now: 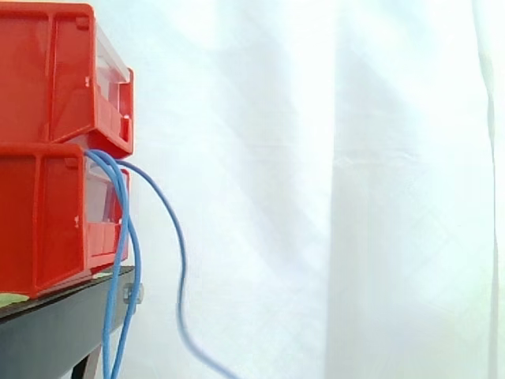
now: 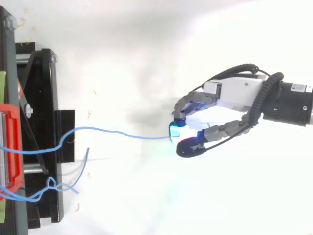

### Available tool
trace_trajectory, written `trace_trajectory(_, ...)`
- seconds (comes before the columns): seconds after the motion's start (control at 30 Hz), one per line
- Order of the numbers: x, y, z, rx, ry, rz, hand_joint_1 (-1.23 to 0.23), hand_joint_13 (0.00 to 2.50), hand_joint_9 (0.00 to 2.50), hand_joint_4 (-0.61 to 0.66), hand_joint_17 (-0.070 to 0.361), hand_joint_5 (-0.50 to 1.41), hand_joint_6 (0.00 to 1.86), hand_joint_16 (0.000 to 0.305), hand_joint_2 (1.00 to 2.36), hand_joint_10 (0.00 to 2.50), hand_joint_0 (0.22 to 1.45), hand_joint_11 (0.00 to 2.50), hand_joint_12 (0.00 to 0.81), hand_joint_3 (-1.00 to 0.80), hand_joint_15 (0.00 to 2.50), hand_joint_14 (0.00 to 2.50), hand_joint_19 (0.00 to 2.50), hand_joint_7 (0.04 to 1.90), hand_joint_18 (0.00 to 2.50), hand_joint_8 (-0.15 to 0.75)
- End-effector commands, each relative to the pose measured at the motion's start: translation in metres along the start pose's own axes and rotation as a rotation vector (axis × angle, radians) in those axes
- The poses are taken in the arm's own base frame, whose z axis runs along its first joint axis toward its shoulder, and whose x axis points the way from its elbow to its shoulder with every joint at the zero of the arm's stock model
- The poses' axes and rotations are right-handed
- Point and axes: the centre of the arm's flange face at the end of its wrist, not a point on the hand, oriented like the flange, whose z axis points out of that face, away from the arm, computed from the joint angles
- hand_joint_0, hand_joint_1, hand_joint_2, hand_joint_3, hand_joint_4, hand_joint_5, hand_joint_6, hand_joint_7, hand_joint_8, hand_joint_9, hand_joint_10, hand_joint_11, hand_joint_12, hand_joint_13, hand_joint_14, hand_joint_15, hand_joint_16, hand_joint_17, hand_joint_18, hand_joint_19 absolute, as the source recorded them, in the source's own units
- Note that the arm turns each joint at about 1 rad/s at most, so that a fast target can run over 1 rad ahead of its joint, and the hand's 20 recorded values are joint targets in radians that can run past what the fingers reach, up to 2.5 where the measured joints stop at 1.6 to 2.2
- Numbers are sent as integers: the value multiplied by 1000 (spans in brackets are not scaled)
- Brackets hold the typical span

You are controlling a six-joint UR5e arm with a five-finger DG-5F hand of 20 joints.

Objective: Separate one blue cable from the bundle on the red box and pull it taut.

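In the top view, one blue cable (image 2: 122, 133) runs from the red bin (image 2: 11, 147) at the left edge across to my hand (image 2: 230, 93) at the right. The hand's fingers are curled, and the cable's end is pinched at the cyan-glowing fingertips (image 2: 175, 130). This cable sags a little near the bin and is almost straight towards the hand. The other blue cables (image 2: 49, 188) lie knotted by the bin's lower corner. In the side view, several blue cables (image 1: 126, 237) hang from the lower red bin (image 1: 47, 221), and one of them (image 1: 180, 260) loops further out.
Two red bins are stacked, the upper one (image 1: 47, 71) on the lower, on a black stand (image 1: 55, 324) whose frame (image 2: 44, 98) juts out at the left of the top view. A white curtain hangs behind.
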Motion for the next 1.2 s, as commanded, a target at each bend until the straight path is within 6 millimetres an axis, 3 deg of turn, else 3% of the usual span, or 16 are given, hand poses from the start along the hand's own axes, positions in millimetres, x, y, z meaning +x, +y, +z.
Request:
trace_trajectory(0.0,3,13,8,-90,-3,29,-852,467,522,-8,166,-50,881,74,1170,0,564,0,417,-66,122,4,184,1005,270,240)
trace_trajectory(1.17,7,39,26,-311,-15,101,-853,479,542,-8,165,-50,882,73,1154,0,569,0,418,-62,134,5,195,1003,282,240)
